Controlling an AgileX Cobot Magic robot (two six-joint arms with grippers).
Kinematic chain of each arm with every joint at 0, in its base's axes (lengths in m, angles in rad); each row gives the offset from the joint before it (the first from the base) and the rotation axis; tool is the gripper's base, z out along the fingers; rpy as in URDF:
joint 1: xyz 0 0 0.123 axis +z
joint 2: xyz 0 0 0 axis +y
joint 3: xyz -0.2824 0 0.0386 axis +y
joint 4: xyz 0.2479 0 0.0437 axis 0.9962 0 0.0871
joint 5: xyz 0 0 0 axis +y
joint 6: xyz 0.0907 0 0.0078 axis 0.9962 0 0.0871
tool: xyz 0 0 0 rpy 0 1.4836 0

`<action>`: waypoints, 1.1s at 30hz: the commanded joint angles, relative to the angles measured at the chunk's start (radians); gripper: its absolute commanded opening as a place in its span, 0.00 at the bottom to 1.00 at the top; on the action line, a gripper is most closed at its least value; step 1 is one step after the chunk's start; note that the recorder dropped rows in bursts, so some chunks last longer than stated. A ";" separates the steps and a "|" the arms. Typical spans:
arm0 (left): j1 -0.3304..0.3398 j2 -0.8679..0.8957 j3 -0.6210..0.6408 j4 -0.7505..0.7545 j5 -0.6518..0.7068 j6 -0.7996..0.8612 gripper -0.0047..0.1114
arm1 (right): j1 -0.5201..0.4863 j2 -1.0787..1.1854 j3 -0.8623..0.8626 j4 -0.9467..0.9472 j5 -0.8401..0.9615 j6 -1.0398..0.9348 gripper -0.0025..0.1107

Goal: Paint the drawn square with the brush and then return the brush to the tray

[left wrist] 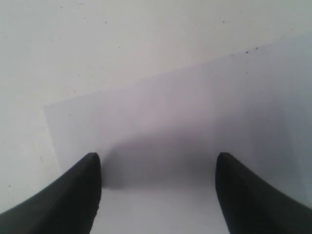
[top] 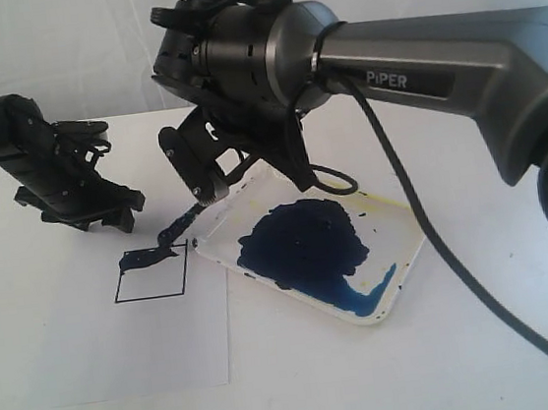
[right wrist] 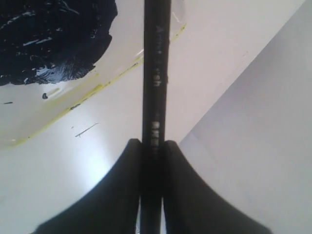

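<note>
Right gripper (top: 209, 191) clamps the long thin black paintbrush (top: 184, 218), its loaded tip reaching toward 8 o'clock onto the top edge of the small black-outlined square (top: 152, 278). The shallow white, blue-blotched tray (top: 397, 240) lies at the gripper's 4 o'clock. The handle's far end hides behind the arm (top: 416, 60); only the right wrist view shows its faint lettering. Left gripper (top: 109, 219) hangs spread, empty, at the square's 10 o'clock.

The white lettering "PiPER" is printed on the grey metal link of the right arm (top: 457, 70), as seen in the exterior view. Faint pale markings are printed along the long thin black paintbrush (right wrist: 156, 73) in the right wrist view; they are too blurred to be read.
</note>
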 commanded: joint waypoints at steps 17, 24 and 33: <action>-0.004 0.005 -0.001 -0.004 0.027 -0.006 0.64 | 0.002 -0.005 0.002 -0.045 -0.002 -0.098 0.02; -0.004 0.005 -0.001 -0.004 0.027 -0.004 0.64 | 0.002 0.005 0.002 -0.092 -0.021 -0.088 0.02; -0.004 0.005 -0.001 -0.004 0.027 -0.004 0.64 | 0.002 0.027 0.002 -0.092 -0.019 -0.071 0.02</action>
